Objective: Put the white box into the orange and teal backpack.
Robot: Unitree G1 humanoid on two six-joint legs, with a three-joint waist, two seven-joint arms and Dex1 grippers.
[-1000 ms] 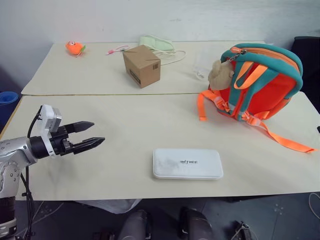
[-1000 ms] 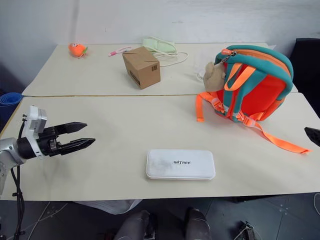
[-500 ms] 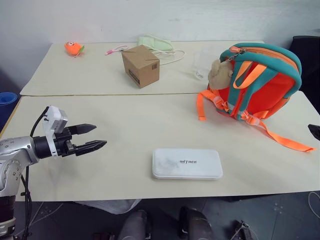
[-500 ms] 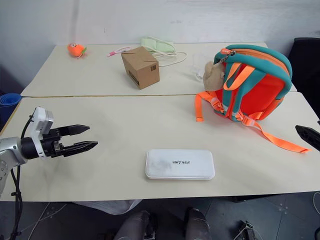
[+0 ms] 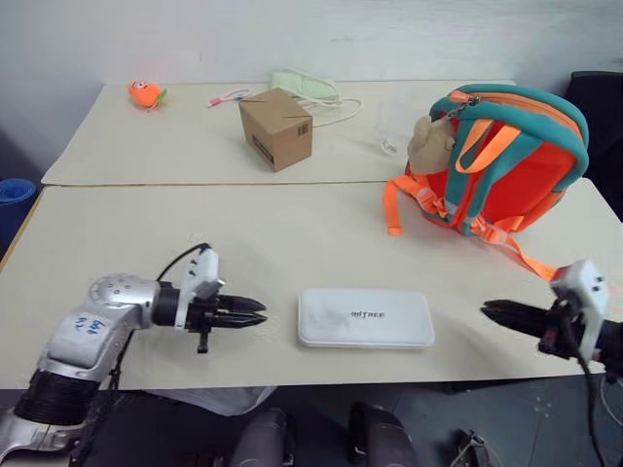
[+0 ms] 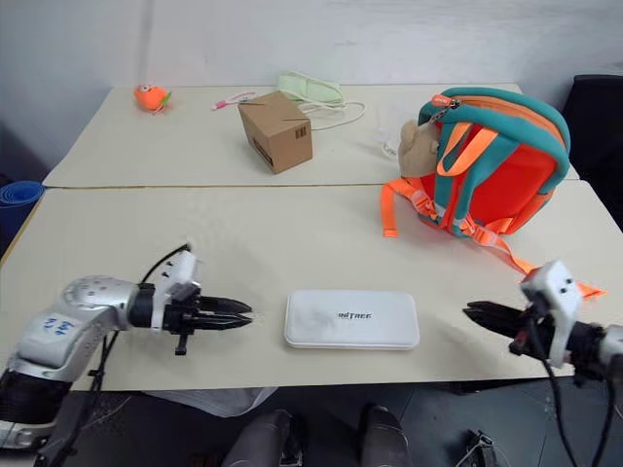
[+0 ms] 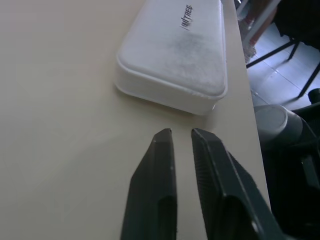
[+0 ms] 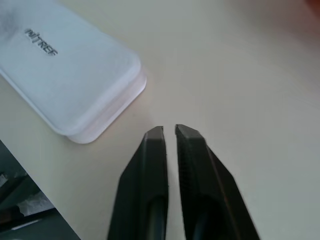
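Backpack: the one orange and teal backpack (image 5: 506, 161) stands upright at the far right of the near bench (image 5: 243, 243), a beige plush toy (image 5: 428, 146) hanging at its top and orange straps trailing over the bench toward the right arm; whether anything is inside it cannot be told.
Cardboard box: one brown cardboard box (image 5: 276, 127) sits closed on the far bench (image 5: 146, 146); its contents cannot be seen.
White box: the single white box (image 5: 366, 317) lies flat near the front edge of the near bench, between the two grippers, well apart from the backpack, lettering up.
Left gripper: the left gripper (image 5: 255, 315) points at the white box's left end, just beside it without touching; its jaws are drawn nearly together, a thin slit between them, and grasp nothing.
Right gripper: the right gripper (image 5: 491, 310) points at the box's right end from farther off; its jaws are likewise clenched and empty.
Change: a second ago the left gripper hung at the bench's left edge with jaws spread wide, and the right gripper was barely in sight; both have since swung inward and clenched. The box and backpack have not moved.
Count: two benches, two grippers, one white box, one backpack, one cardboard box, one small orange toy (image 5: 146, 93) and one pale green item (image 5: 304, 83) with cords on the far bench.
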